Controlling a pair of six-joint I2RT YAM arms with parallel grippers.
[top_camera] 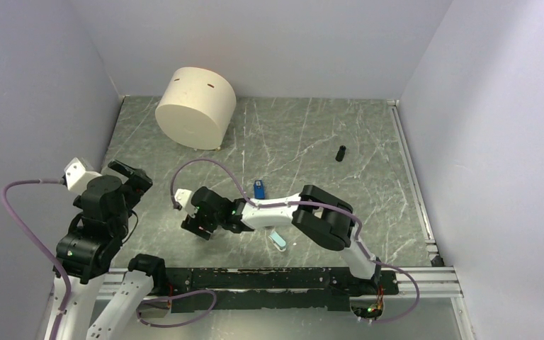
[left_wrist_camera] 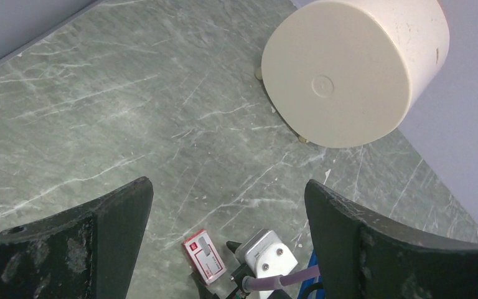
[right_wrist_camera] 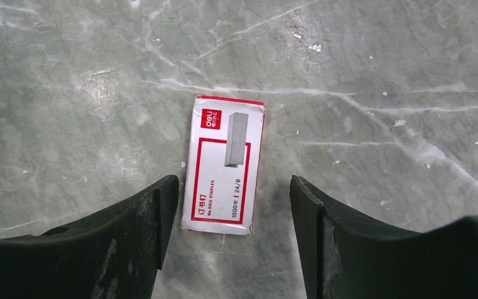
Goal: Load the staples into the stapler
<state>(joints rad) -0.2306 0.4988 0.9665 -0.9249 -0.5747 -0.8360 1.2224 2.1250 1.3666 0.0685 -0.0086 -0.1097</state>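
Right gripper (right_wrist_camera: 233, 187), jaws well apart, straddles the boxed staples (right_wrist_camera: 224, 165) lying flat on the counter (right_wrist_camera: 379, 75), gripping nothing. Stapler (top_camera: 258, 188) lies at its 2 o'clock. Left gripper (left_wrist_camera: 227, 187), at 10 o'clock, gapes wide and empty.

Right arm (top_camera: 276, 210) hides most of the stapler (top_camera: 258, 188)

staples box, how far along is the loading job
Nothing looks done: the box lies flat on the table and the stapler sits apart, untouched. In hand: the open right gripper straddles the box without gripping it; the left gripper is open and empty. Still to do: grip and open the box, open the stapler, load it.
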